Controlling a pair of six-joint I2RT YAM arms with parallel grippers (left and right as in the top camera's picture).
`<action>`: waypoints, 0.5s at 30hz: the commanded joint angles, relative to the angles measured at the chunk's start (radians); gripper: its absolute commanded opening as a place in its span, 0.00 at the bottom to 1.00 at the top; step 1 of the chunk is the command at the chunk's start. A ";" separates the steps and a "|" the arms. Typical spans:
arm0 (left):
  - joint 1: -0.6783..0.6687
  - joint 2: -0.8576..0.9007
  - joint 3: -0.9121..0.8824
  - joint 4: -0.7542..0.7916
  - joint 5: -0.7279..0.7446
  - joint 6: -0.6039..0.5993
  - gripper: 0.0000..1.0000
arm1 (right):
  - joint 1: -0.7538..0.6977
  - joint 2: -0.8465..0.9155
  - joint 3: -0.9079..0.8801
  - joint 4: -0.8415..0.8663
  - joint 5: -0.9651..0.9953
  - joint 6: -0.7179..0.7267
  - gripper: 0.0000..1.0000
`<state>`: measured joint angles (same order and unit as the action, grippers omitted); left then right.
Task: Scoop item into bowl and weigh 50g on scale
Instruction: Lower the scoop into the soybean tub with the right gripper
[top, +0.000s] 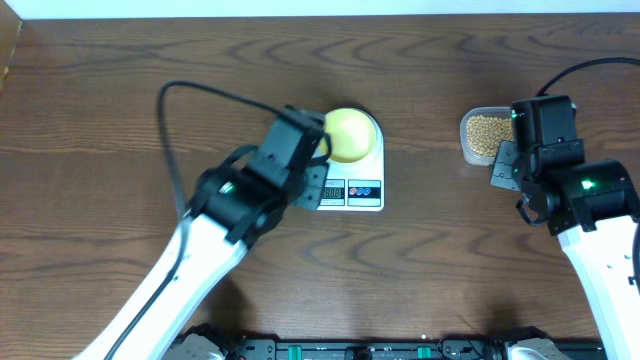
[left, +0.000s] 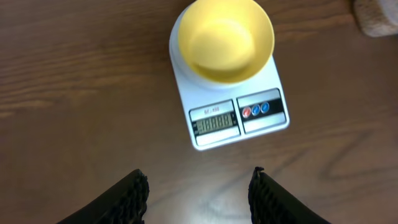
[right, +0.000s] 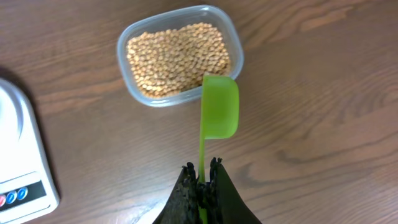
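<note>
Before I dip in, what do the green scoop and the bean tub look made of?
Bright green long-handled scoop: likely moulded plastic, uniform colour, faint sheen. Clear rounded-rectangular tub: probably thin transparent plastic, tan round beans visible through its wall.

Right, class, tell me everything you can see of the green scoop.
The scoop is lime green, plastic-looking, with a rounded cup and thin straight handle. The cup looks empty. The right gripper clamps the handle's end; the cup hangs by the rim of the clear tub of beans, contact unclear.
</note>
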<state>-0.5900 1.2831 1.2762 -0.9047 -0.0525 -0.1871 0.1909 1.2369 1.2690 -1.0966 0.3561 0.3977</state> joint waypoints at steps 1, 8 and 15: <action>0.003 -0.081 0.019 -0.051 0.019 -0.004 0.55 | -0.044 0.002 0.024 -0.002 0.038 -0.010 0.01; 0.003 -0.127 0.018 -0.168 0.076 0.095 0.55 | -0.117 0.018 0.024 -0.004 0.037 -0.010 0.01; 0.002 -0.120 0.018 -0.171 0.082 0.109 0.74 | -0.126 0.069 0.024 -0.005 0.026 -0.010 0.01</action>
<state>-0.5900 1.1614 1.2762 -1.0843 0.0166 -0.1040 0.0692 1.2793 1.2697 -1.1000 0.3717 0.3977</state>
